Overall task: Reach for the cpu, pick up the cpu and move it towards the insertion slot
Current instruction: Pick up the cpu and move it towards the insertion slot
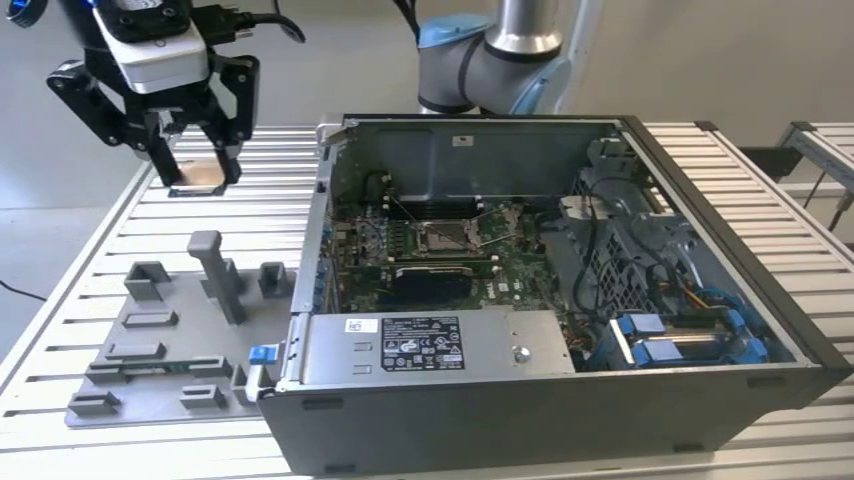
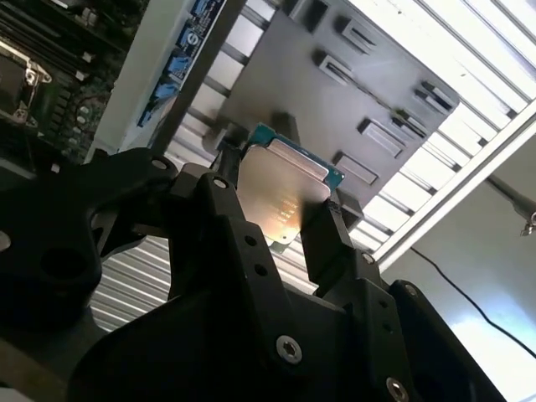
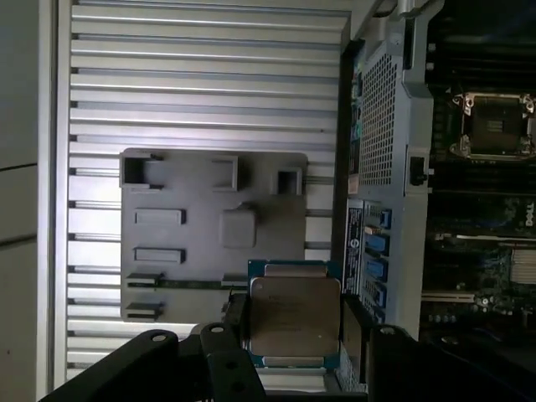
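Nearest the wrist cameras, the claw (image 3: 295, 335) is clamped on the cpu (image 3: 295, 322), its two black fingers (image 2: 331, 243) pressing on opposite edges of the chip so that the pale metal lid faces the lens and the green rim shows past it. The chip looks light, thin and rigid, with a smooth metal top that gives little friction, so I judge the edges to be the right place to take it; the underside contacts are likely delicate and a squeeze across the flat faces would risk them, while too light a pinch on such a slick rim could let it slip or tilt. In the exterior view the claw (image 1: 200, 165) hangs above the slatted table (image 1: 80, 300), holding the cpu (image 1: 200, 177) clear of the surface at the exterior view's far left. Below it lies the grey fixture plate (image 3: 209, 239) with its raised blocks and shallow pockets. Farther off stands the open computer case (image 1: 561, 300), which holds the green motherboard (image 1: 414, 260), bundled cables and blue drive bays; on the board sits the insertion slot (image 1: 443, 235), its silver frame around a dark centre, well apart from the held chip.
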### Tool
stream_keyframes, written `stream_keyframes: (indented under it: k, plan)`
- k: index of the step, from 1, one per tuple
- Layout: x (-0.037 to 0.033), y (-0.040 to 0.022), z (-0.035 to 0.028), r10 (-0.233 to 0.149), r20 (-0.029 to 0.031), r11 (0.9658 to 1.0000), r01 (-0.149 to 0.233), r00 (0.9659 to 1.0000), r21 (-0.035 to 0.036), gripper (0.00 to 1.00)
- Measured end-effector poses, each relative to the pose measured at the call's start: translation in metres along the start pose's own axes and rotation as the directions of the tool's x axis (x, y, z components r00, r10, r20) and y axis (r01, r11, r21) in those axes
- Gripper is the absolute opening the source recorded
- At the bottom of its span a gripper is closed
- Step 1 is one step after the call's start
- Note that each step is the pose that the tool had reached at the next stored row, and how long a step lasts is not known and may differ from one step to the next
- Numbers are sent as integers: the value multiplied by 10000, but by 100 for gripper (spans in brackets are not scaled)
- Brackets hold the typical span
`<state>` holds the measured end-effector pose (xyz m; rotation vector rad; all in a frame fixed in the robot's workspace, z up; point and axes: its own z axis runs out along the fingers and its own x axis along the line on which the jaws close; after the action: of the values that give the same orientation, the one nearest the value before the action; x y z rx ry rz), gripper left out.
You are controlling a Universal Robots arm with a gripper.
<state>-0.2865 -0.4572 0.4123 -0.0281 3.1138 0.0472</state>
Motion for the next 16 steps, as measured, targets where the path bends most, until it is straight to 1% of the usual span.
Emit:
stream_keyframes:
  k: [5, 16]
  plan:
    - [-191, -3, 6, 1, 1, 10000, -1, 10000, -1, 0]
    - [-693, -13, 19, 0, 0, 10000, 0, 10000, -1, 0]
